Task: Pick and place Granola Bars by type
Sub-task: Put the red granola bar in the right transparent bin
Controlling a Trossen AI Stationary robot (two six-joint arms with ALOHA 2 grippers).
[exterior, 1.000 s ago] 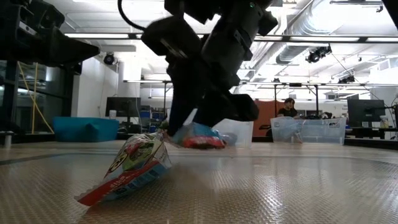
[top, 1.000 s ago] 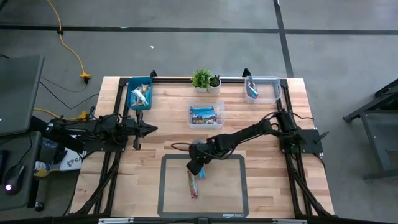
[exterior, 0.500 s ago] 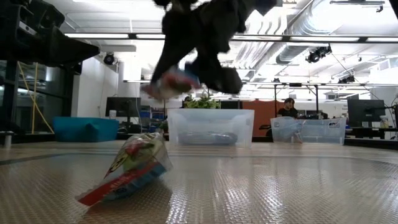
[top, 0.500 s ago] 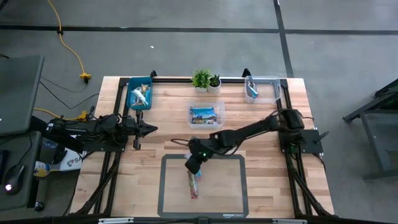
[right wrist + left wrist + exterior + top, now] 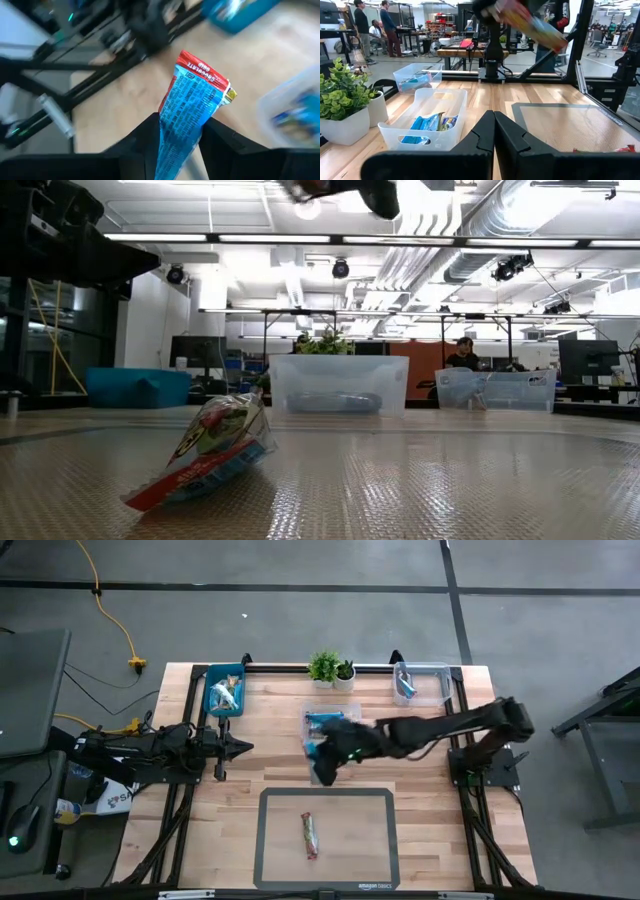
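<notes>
**Bar carried toward the middle bin, one left on the mat**

A blue bar (image 5: 192, 105) with a red end is gripped between the jaws of the right gripper (image 5: 325, 758), held in the air just beside the clear middle bin (image 5: 333, 726). Sorting is judged well advanced: only one bar (image 5: 310, 836) is seen lying on the mat (image 5: 372, 840), with a multicoloured wrapper. The middle bin already holds blue-wrapped bars. The blue bin (image 5: 224, 690) at the back left holds several light wrappers, and the clear bin (image 5: 421, 683) at the back right holds at least one blue bar. The left gripper (image 5: 238, 746) is parked at the table's left side, clenched and empty.
</notes>
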